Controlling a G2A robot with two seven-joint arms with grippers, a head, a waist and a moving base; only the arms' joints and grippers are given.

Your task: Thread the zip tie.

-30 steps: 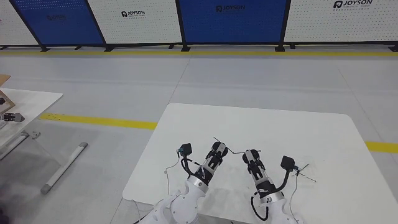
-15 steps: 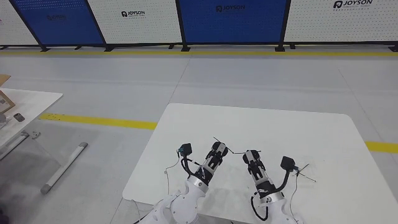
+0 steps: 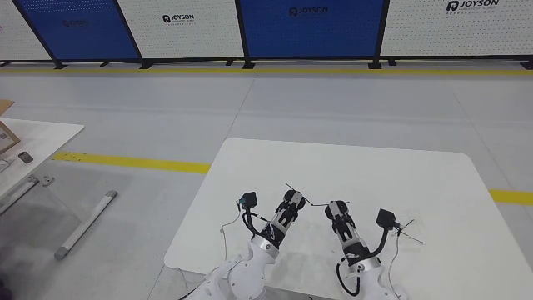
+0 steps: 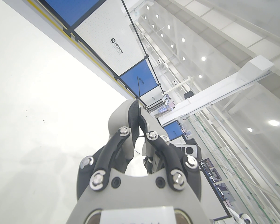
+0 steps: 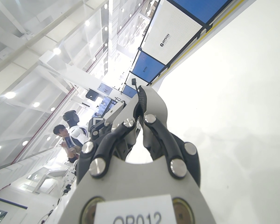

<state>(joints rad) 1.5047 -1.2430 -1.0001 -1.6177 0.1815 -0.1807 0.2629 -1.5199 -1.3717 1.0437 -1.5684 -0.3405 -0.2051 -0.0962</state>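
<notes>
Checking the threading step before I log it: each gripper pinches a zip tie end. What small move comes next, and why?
Probably ease the right gripper toward the left gripper, aiming the zip tie head at the zip tie tail. Both grippers are shut, tail and head poke past their fingertips, and the top view shows them apart above the table.

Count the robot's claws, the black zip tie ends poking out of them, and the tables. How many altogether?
Grey-and-black metal grippers: 2 (left gripper, right gripper), both pinched shut.
Thin black plastic zip tie ends: 2 (thin tail, blocky head).
Flat white tables: 2 (work table, side table).
Total: 6
</notes>
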